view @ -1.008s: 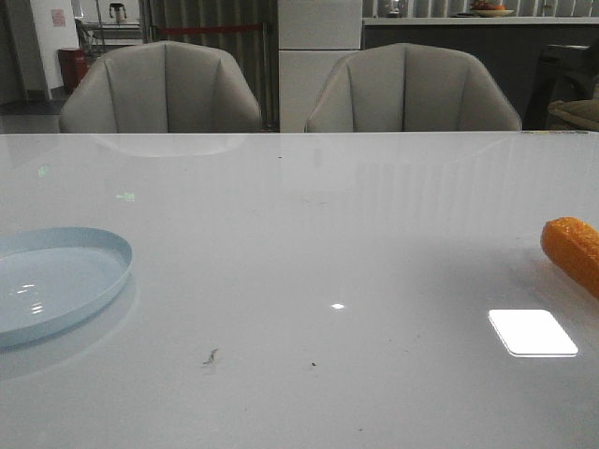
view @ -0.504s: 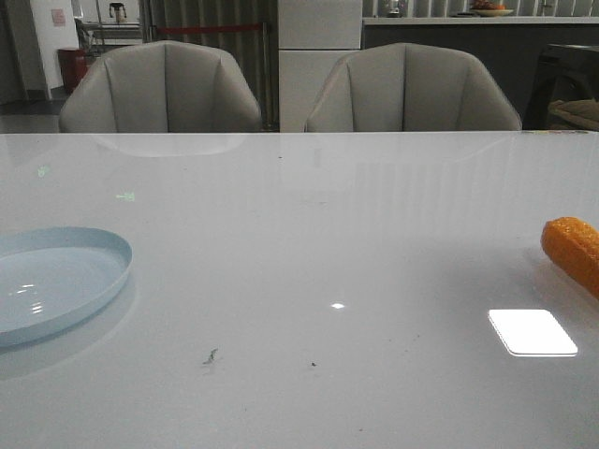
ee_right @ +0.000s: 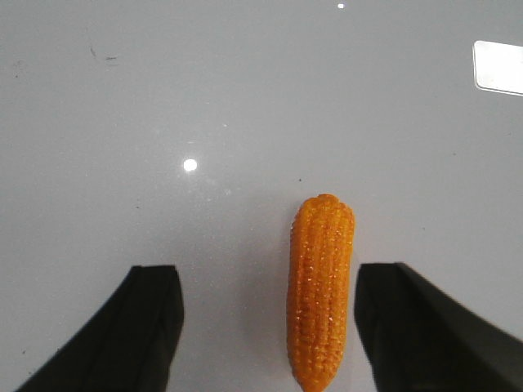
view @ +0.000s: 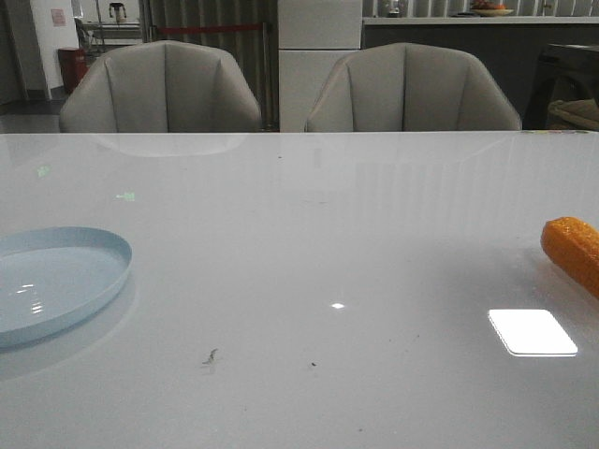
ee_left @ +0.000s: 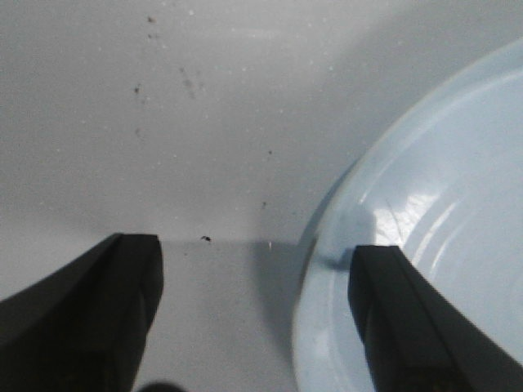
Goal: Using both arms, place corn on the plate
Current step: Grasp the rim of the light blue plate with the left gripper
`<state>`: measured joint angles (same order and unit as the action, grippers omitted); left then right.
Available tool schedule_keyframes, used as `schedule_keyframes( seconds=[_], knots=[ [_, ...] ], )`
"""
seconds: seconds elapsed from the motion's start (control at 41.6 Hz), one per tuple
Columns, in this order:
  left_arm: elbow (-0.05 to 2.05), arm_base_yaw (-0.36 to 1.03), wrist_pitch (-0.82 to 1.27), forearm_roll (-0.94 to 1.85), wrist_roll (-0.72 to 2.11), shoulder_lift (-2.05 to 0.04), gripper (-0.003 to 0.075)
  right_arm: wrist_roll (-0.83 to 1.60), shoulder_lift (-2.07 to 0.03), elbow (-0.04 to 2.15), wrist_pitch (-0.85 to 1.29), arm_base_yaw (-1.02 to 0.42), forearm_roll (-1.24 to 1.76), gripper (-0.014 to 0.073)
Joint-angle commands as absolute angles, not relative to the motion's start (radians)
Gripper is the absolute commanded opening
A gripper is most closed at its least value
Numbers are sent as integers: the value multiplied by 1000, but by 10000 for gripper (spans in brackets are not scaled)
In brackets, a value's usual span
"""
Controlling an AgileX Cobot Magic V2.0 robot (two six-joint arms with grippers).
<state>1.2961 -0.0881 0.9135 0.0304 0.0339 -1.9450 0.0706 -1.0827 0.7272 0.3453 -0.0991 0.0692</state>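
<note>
The orange corn [view: 574,250] lies on the white table at the right edge of the front view, partly cut off. In the right wrist view the corn [ee_right: 320,286] rests lengthwise between the fingers of my right gripper [ee_right: 266,282], nearer one finger; the gripper is open and does not touch it. The pale-blue plate [view: 56,281] sits at the left edge of the front view. My left gripper [ee_left: 255,249] is open above the table, one finger over the plate's rim [ee_left: 327,269], nothing held. Neither arm shows in the front view.
Two grey chairs [view: 161,89] [view: 412,90] stand behind the table's far edge. A bright window reflection [view: 532,332] lies on the table near the corn. Small dark specks [view: 210,355] mark the front middle of the tabletop.
</note>
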Motion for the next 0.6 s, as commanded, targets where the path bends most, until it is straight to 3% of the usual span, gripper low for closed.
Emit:
schedule_keyframes(
  seconds=[0.0,0.264,0.384,0.504,0.576],
  knots=[
    [1326,-84,914,39,30,-1909,529,74,-1069,763,285,-96,69,555],
    [1326,-84,896,60,30,-1936,508,74,-1069,763,285,-96,69,555],
    [1326,-84,892,62,30,-1938,341,74,-1069,763,285,-96,69,555],
    [1326,-84,899,74,30,-1938,75,74,-1069,763,285,-96,69,555],
    [1326,-84,899,88,30,-1942,111,74,-1069,763,285,-96,69,555]
  ],
)
